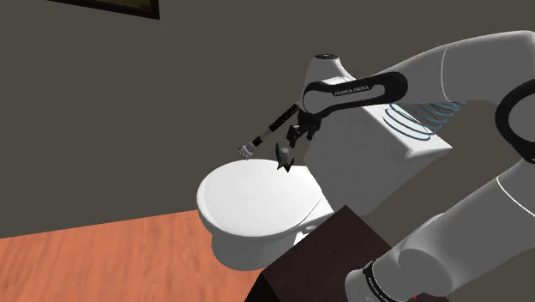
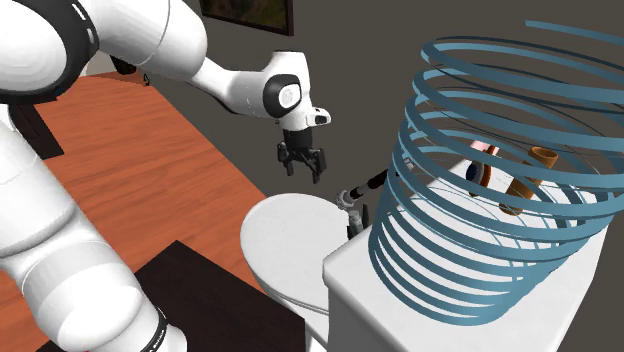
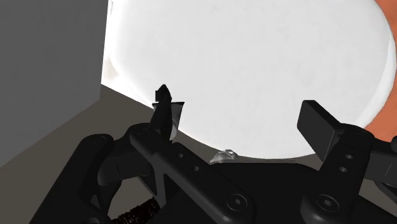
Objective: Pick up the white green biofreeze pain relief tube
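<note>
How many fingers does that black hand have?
2: one finger and the other stand apart on either side of the gripper, over the white toilet lid.

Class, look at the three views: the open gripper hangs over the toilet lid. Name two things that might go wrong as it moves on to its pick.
1. A thin black rod sticks out by the tank, close beside the gripper; a sideways move may knock it.
2. The small items on the tank show through a blue wire spiral; reaching for them, the gripper may catch its coils.
</note>
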You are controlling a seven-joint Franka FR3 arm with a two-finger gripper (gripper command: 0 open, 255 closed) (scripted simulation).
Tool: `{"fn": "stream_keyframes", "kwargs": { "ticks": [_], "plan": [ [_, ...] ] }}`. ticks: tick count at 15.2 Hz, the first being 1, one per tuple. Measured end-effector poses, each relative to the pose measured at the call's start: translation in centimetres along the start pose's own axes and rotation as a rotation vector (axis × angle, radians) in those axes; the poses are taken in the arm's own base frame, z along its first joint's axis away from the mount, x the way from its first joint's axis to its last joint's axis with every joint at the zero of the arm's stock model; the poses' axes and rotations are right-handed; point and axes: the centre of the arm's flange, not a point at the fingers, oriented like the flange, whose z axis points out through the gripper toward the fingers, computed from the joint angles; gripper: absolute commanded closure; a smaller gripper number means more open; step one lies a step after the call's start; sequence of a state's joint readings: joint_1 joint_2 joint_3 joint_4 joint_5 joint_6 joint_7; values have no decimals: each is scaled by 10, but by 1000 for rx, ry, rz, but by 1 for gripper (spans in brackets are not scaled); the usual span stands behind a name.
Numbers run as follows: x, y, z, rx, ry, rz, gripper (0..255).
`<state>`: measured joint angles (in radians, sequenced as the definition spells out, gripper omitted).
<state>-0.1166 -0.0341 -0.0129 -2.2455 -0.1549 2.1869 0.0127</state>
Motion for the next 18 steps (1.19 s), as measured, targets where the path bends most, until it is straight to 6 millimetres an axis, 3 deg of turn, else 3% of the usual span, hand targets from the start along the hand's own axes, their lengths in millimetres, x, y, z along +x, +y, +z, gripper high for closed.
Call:
{"fn": "stream_keyframes", "kwargs": {
  "ticks": [6, 18],
  "plan": [
    [48, 15, 63, -38, -18, 6, 0],
    [149, 65, 175, -115, -52, 19, 0]
  ]
}}
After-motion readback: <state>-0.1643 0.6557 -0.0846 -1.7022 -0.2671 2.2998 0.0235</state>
